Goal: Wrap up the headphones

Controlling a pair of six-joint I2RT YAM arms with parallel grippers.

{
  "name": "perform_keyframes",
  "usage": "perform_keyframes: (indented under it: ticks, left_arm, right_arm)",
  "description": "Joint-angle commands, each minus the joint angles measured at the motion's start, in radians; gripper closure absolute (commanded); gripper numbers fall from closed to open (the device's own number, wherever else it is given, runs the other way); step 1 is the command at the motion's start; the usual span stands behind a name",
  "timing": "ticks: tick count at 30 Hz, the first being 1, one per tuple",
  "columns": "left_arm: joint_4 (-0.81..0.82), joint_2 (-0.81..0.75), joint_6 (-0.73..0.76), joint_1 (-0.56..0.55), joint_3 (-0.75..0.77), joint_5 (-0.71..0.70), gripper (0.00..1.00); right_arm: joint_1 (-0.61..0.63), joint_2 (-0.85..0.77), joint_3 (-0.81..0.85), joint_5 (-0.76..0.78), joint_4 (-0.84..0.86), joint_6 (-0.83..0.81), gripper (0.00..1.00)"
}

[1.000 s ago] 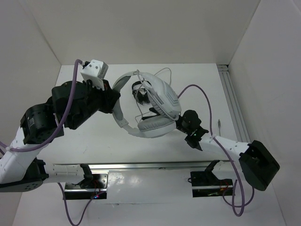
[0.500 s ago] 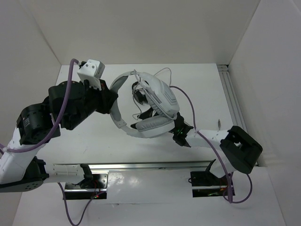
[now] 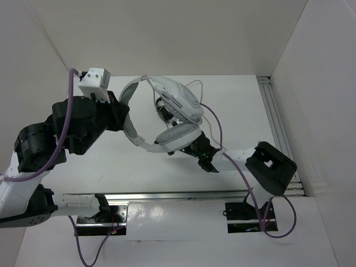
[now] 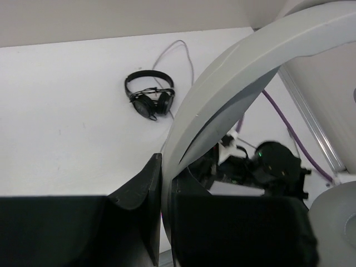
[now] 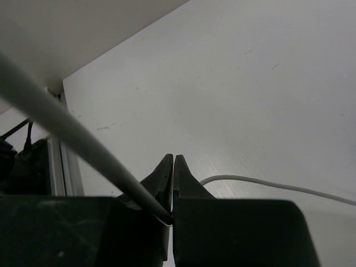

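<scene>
The large grey-white headphones [image 3: 177,137] hang above the table, tilted, one padded cup low and the other cup [image 3: 182,99] higher. My left gripper [image 3: 123,115] is shut on their wide headband [image 4: 233,72], which runs between the jaws in the left wrist view [image 4: 165,167]. My right gripper [image 3: 188,149] sits just under the lower cup. In the right wrist view its jaws [image 5: 173,162] are shut on the thin grey cable [image 5: 67,132], which slants in from the upper left. Another stretch of cable [image 5: 267,183] lies on the table beyond.
Small black headphones [image 3: 165,111] [image 4: 149,99] lie on the table beneath the held pair. A metal rail [image 3: 278,125] runs along the right wall. White walls close in the table at the back and both sides. A purple arm cable [image 3: 214,119] loops near the right gripper.
My right arm swung left under the lower cup and its jaws went from wide open to shut on the cable. My left arm carried the headphones a little left and up.
</scene>
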Motion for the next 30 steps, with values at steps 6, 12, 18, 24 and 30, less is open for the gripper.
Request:
perform_keyframes:
  ticks: [6,12,18,24,30]
  left_arm:
    - [0.035,0.042,-0.227,0.043,0.014,-0.384,1.00]
    - [0.046,0.127,-0.256,0.239,0.014,-0.311,1.00]
    - [0.067,0.208,-0.247,0.361,-0.089,-0.265,1.00]
    - [0.048,0.260,-0.246,0.398,-0.216,-0.274,1.00]
    - [-0.040,0.291,-0.172,0.398,-0.305,-0.245,1.00]
  right_arm:
    - [0.174,-0.127,-0.070,0.062,-0.056,-0.049,1.00]
    - [0.282,-0.234,-0.121,0.062,-0.136,-0.049,1.00]
    - [0.397,-0.357,-0.046,0.133,-0.367,-0.126,1.00]
    - [0.428,-0.400,0.083,0.102,-0.597,-0.190,1.00]
    - [0.489,-0.461,0.244,0.568,-0.929,-0.321,1.00]
